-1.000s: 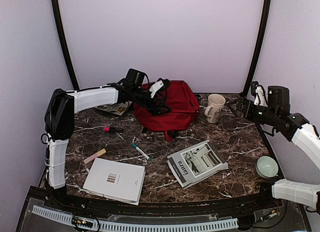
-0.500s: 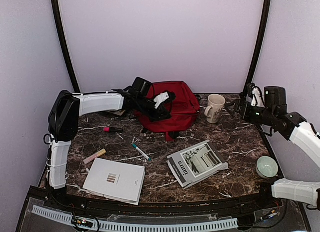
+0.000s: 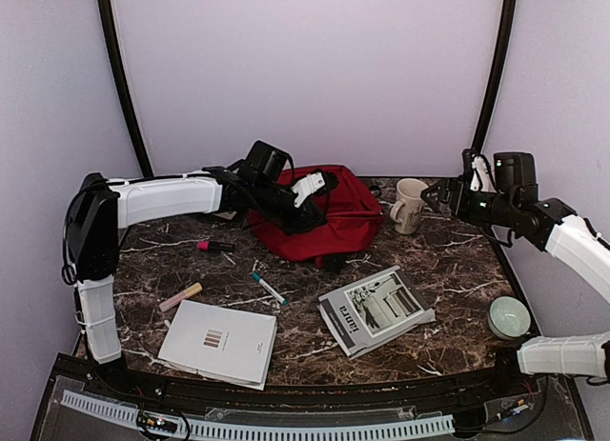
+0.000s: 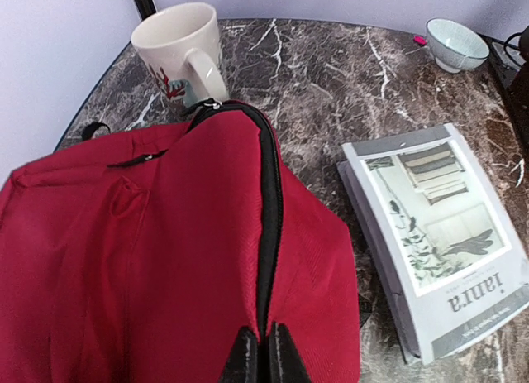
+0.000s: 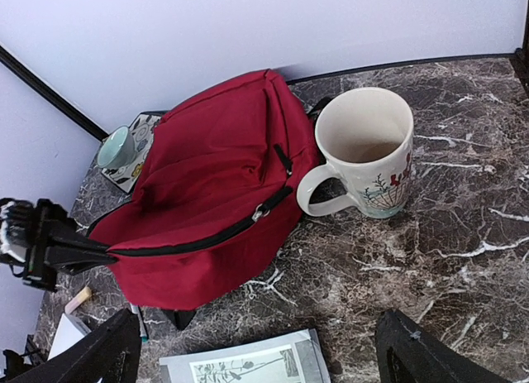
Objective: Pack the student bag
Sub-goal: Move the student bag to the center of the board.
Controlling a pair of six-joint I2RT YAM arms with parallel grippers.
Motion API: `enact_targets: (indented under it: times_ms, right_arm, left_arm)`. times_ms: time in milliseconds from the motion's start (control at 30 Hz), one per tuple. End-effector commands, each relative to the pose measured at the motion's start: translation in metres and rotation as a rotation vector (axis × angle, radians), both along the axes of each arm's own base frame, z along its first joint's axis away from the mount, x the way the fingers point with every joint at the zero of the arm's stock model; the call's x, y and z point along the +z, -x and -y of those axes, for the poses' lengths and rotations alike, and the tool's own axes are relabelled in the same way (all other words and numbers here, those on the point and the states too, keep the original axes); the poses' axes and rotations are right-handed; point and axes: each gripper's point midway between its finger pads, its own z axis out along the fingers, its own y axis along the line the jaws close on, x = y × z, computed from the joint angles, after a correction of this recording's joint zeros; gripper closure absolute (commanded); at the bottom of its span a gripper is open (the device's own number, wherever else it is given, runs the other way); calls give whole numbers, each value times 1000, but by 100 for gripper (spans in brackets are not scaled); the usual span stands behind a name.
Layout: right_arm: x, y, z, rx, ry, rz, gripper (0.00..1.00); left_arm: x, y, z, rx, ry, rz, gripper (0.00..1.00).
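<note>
The left gripper (image 4: 263, 351) is clenched on the red backpack's (image 4: 157, 251) dark zipper (image 4: 269, 193). The right gripper (image 3: 436, 197) gapes wide and empty, just right of the mug (image 3: 411, 205).

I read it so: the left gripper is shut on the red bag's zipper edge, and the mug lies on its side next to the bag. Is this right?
Not quite. The mug stands upright next to the bag, as the right wrist view shows. The rest holds: the left gripper is shut on the bag's zipper edge.
</note>
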Motion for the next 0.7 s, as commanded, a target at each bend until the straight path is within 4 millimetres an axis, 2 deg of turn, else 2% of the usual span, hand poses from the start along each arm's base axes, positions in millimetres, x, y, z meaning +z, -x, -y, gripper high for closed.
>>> enact_targets:
  times_ms: [0,133,267,300,400,433,467,500,667]
  right_arm:
    - [19,-9,-3,-4,-6,55,1]
    - [14,-10,-10,6,-18,28,1]
    - [4,-7,-24,37,-23,-6,1]
    - [2,-6,-28,46,-24,-15,1]
    - [-8,-2,-42,76,-23,-44,1]
    - [-9,0,-47,92,-26,-51,1]
    - [-14,1,-53,111,-30,-67,1]
    - [-17,3,-59,131,-29,-84,1]
    - [-44,6,-79,166,0,-202,1]
  left_arm:
    - [64,36,-8,-12,71,77,100]
    - [52,64,-21,-46,21,48,100]
    - [37,78,-35,-52,-20,19,91]
    - [34,80,-38,-52,-27,13,85]
    - [26,86,-41,-54,-35,-9,48]
    - [25,87,-42,-52,-31,-14,30]
    - [25,87,-42,-42,-27,-19,6]
    - [25,85,-42,-30,-23,-24,2]
    - [27,85,-35,-32,-1,-61,1]
